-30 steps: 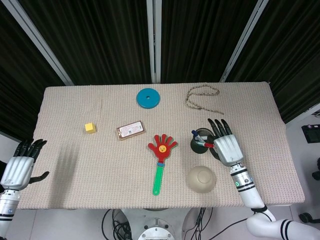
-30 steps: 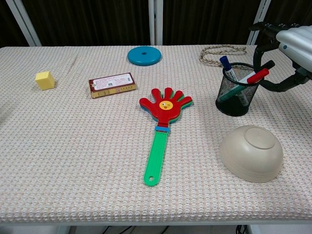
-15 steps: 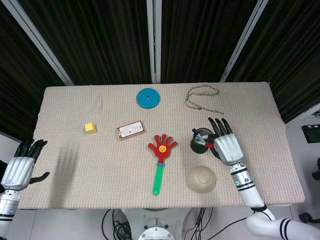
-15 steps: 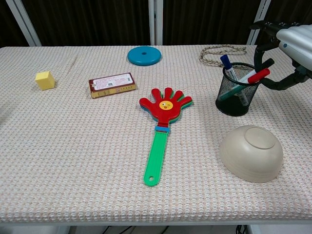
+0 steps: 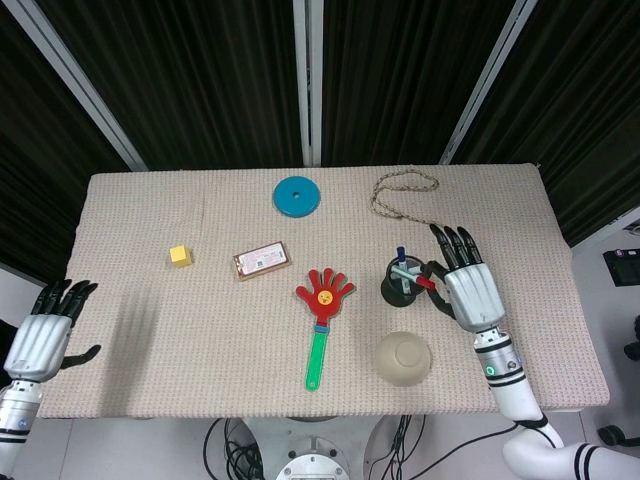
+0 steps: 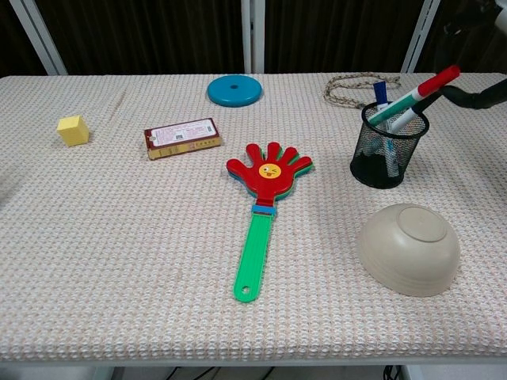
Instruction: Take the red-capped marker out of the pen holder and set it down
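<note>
The red-capped marker (image 6: 413, 93) is now raised and tilted, half clear of the black mesh pen holder (image 6: 387, 146) at the table's right, pinched by the right hand (image 5: 468, 290); withdrawal is judged nearly complete. The left hand (image 5: 40, 335) is held open, idle, far left

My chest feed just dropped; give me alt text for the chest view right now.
The red-capped marker is tilted half out of the mesh pen holder, its cap toward the right hand at the frame edge. An upturned bowl sits nearer, a clapper mid-table.
</note>
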`<state>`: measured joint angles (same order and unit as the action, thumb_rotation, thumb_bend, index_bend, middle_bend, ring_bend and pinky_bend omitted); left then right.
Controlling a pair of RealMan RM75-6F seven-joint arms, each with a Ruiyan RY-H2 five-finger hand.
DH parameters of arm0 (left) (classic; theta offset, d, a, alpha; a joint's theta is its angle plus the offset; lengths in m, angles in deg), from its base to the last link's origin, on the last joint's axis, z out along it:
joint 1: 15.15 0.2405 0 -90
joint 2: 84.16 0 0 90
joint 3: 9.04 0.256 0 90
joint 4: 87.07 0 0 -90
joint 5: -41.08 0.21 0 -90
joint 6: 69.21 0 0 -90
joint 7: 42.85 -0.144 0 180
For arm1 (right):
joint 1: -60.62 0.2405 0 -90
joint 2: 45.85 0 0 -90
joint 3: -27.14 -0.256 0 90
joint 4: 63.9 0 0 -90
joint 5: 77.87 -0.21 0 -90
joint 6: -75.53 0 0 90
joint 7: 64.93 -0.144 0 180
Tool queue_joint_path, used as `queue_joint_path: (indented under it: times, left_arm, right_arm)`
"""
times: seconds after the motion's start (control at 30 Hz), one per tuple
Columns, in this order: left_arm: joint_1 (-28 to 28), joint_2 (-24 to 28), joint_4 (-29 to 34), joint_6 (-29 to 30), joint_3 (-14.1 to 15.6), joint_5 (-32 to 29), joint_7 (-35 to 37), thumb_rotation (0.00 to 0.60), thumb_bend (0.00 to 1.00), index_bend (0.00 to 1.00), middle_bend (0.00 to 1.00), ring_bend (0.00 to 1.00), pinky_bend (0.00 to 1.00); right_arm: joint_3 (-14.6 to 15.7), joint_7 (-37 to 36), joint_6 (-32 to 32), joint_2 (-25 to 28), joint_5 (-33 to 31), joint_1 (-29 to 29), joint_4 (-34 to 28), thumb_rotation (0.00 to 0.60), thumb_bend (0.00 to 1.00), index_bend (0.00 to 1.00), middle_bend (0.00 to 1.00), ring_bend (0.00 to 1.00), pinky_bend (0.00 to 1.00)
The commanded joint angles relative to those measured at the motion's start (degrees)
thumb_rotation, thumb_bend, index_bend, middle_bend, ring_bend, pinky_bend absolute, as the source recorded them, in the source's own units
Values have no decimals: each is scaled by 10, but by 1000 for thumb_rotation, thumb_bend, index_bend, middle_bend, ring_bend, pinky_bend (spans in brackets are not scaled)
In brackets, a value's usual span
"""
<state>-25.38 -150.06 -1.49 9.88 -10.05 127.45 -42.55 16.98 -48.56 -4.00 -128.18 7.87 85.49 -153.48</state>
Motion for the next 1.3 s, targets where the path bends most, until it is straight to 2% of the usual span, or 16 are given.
queue_joint_path:
  times: [0.03,0.23,0.43,0.77,1.0,1.07,1.1,1.17,1.2,1.23,1.3]
  left_arm:
    - [-1,1,2,-1,0,1,-3,600,160,108,69,16,46]
    - [-2,-2,2,-3,2,1,-4,600,160,108,68,16,46]
    - [-1,-3,-3,-7,3,-3,0,600,160,108,69,16,46]
    - [-3,-8,-12,-15,5,-4,4,600,160,108,69,16,46]
    - [0,-6,-14,-11,5,-5,6,600,159,108,69,16,46]
    - [1,-5,-14,-9,5,-6,6,600,159,108,69,16,46]
    - [2,-5,-14,-8,5,-6,7,600,159,108,69,16,46]
    - [3,-4,-14,-7,5,-6,8,600,159,108,69,16,46]
    - [3,-4,-14,-7,6,-6,9,600,159,108,69,16,46]
    - [3,-4,-14,-6,5,-6,9,600,159,108,69,16,46]
    - [4,-4,-14,-5,6,-5,9,600,159,108,69,16,46]
  right_arm:
    - [-6,-13,-32,25,19,-14,-25,600,317,728,47,0,0]
    - [-20,-26,-70,57,18,-35,-33,600,321,735,53,0,0]
    - [-12,-36,-67,64,-11,-56,28,600,322,739,63,0,0]
    - [38,-84,-14,-3,-14,-64,185,600,320,734,47,0,0]
    - [56,-91,16,-39,-2,-55,235,600,315,703,41,0,0]
    - [61,-91,23,-39,1,-53,237,600,297,629,30,0,0]
    - [66,-92,29,-35,4,-53,234,600,279,543,22,0,0]
    - [71,-87,39,-24,5,-53,222,600,204,160,1,0,0]
    - [75,-83,46,-14,4,-53,209,600,174,48,0,0,0]
    - [77,-82,51,-5,4,-54,195,600,149,8,0,0,0]
    - [83,-83,56,20,4,-58,159,600,99,0,0,0,0]
